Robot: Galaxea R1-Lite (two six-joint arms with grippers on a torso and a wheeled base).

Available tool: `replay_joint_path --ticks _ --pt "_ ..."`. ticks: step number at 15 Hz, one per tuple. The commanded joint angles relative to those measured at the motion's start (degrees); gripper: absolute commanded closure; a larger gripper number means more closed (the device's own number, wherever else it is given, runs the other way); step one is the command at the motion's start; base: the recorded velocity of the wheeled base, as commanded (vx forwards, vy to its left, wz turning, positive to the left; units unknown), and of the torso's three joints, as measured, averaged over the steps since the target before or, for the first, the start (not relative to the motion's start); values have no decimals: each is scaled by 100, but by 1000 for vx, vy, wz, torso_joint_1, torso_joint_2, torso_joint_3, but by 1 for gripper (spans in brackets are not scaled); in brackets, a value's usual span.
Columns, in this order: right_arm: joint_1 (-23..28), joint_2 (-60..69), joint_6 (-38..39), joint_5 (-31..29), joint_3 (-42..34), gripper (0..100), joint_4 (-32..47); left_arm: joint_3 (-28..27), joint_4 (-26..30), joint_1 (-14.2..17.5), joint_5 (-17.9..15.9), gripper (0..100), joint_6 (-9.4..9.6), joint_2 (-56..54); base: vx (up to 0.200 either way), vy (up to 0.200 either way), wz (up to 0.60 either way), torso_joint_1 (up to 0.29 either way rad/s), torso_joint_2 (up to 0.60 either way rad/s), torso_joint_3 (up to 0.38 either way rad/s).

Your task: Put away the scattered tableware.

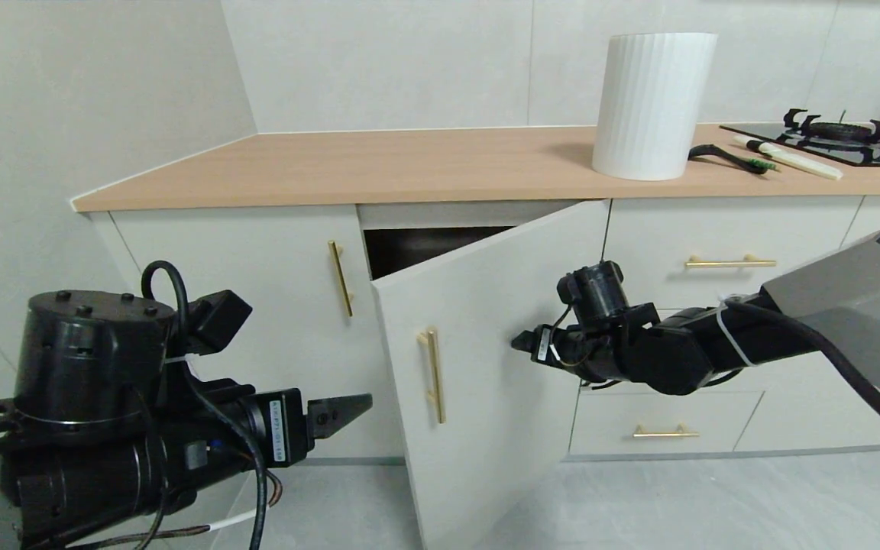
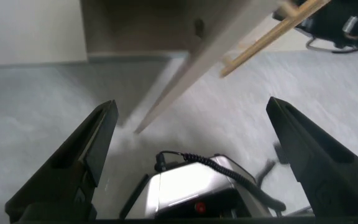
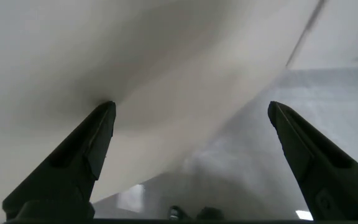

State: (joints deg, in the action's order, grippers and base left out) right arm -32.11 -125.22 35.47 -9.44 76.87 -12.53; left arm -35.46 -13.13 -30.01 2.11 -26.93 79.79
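left end effector (image 2: 191, 104) low, jaws apart, right end effector (image 3: 191, 106) forward, jaws apart

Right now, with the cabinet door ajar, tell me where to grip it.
Probably the vertical brass handle near the door's free edge, approached from the front, closing sideways across it. The bar stands off the panel on posts, leaving room behind.

The container (image 1: 654, 95) stands on the counter (image 1: 379, 164), utensils (image 1: 791, 161) just right of it; the cabinet door (image 1: 486, 367) stands ajar below.
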Motion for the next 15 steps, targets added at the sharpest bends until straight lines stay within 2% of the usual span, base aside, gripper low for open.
replay_joint_path --ticks 1,10,15 --pt "-15 -55 144 3 152 0 14 -5 -5 -5 9 0 -5 2 0 0 0 0 0 0" --pt "-6 -714 1550 -23 1321 0 14 -5 -23 4 9 0 -14 -42 0 0 0 0 0 0" --pt "161 -1329 1884 -155 2086 0 23 -5 -23 4 18 0 -23 -42 0 0 0 0 0 0"
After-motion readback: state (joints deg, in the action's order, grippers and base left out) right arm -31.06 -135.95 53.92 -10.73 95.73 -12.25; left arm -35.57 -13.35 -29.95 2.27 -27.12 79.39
